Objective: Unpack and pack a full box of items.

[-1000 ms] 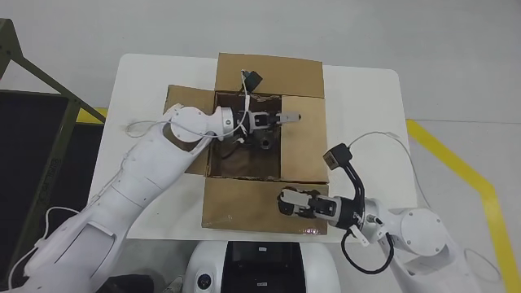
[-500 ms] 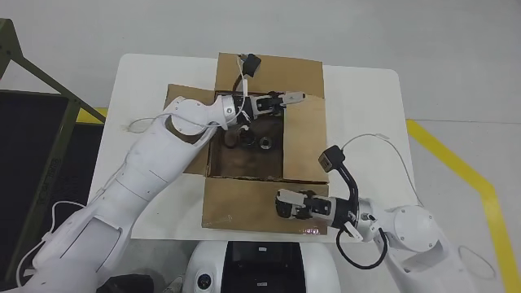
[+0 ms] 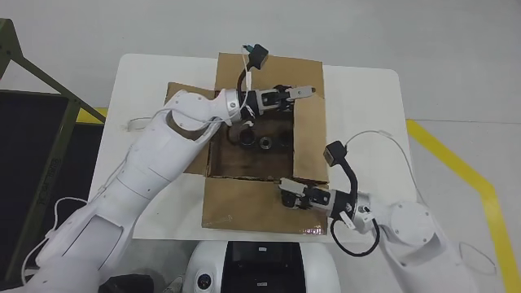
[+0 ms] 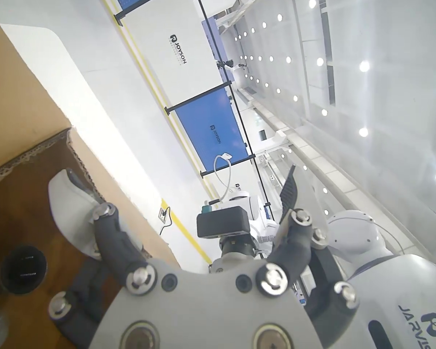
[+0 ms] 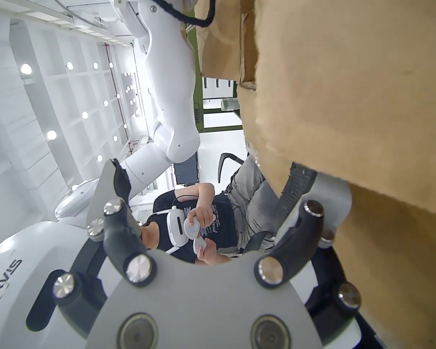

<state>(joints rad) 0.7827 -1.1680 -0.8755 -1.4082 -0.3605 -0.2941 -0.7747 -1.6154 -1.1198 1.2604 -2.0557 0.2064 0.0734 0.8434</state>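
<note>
The brown corrugated cardboard box (image 3: pixel 269 72) sits open on the white desk (image 3: pixel 366 98). The left end effector (image 3: pixel 298 93) and right end effector (image 3: pixel 285 193) gape at its flaps: light, creasable card, probably best pinched edgewise.

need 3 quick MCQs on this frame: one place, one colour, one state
1. Where is the left gripper?
A. over bare table
B. at the far edge of the open brown cardboard box
C. at the box's near flap

2. What colour is the rectangular table top?
A. white
B. black
C. green

3. How is the right gripper?
A. shut on a dark part
B. shut, empty
C. open

Answers: 1 B, the top view puts it by the far flap. 2 A, the bare surface around the box is white. 3 C, its wrist view shows the fingers spread wide, one against cardboard.
</note>
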